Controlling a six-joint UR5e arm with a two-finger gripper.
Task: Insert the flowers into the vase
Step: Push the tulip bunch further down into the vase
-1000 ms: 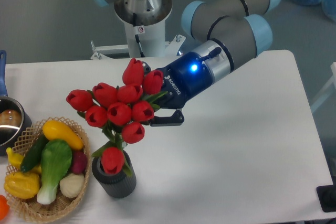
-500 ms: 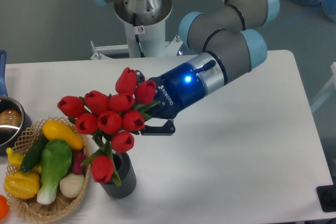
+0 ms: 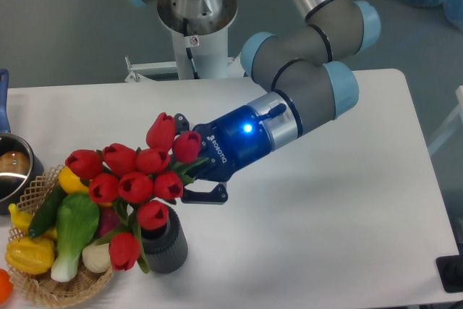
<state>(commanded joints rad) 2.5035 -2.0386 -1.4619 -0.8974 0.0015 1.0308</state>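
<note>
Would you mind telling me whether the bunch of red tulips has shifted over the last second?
Yes. The bunch of red tulips has moved left and down, now overlapping the wicker basket beside the dark grey ribbed vase.

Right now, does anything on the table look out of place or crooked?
Yes. The flowers, held by the gripper, lean far to the left instead of standing over the vase. One red head hangs beside the vase over the edge of the basket of vegetables. I cannot tell whether the stems are in the vase.

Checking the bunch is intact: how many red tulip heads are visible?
9. Two up by the claw, three in a row left of them, three just beneath, one above the vase and one low beside the basket. Others may be hidden.
</note>
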